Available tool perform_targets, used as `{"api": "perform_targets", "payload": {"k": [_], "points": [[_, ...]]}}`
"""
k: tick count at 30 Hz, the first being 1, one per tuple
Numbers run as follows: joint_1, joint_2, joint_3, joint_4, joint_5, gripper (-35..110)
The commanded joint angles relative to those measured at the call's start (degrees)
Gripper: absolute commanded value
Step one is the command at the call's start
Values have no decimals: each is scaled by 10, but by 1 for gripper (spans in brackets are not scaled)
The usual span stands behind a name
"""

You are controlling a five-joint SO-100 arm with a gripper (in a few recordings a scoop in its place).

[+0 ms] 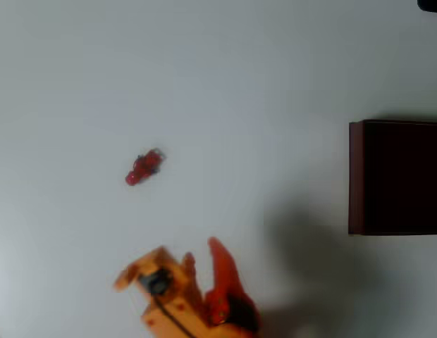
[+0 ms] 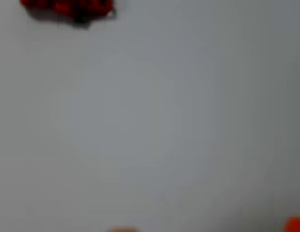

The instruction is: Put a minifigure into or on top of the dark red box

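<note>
The minifigure (image 1: 144, 167), tiny and bright red with dark details, lies on its side on the white table, left of centre in the overhead view. In the blurred wrist view the minifigure (image 2: 67, 7) sits at the top left edge. The dark red box (image 1: 357, 176), with thin red-brown walls and a near-black interior, stands at the right edge. My orange gripper (image 1: 201, 253) hangs near the bottom edge, below and to the right of the figure and well apart from it. It is open with nothing between its fingers. One fingertip (image 2: 295, 225) shows at the wrist view's bottom right.
The white table (image 1: 239, 77) stretches bare between the figure and the box. A dark object (image 1: 431, 5) pokes in at the top right corner. The arm's shadow falls left of the box.
</note>
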Motion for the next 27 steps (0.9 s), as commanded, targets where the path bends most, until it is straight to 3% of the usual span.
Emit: {"api": "perform_targets", "payload": {"k": [1, 11, 22, 27], "points": [[-8, 0, -2, -1, 171, 19], [-46, -57, 41, 4, 521, 20], [-105, -343, -7, -74, 754, 21], [-142, -546, -158, -27, 826, 21]]}}
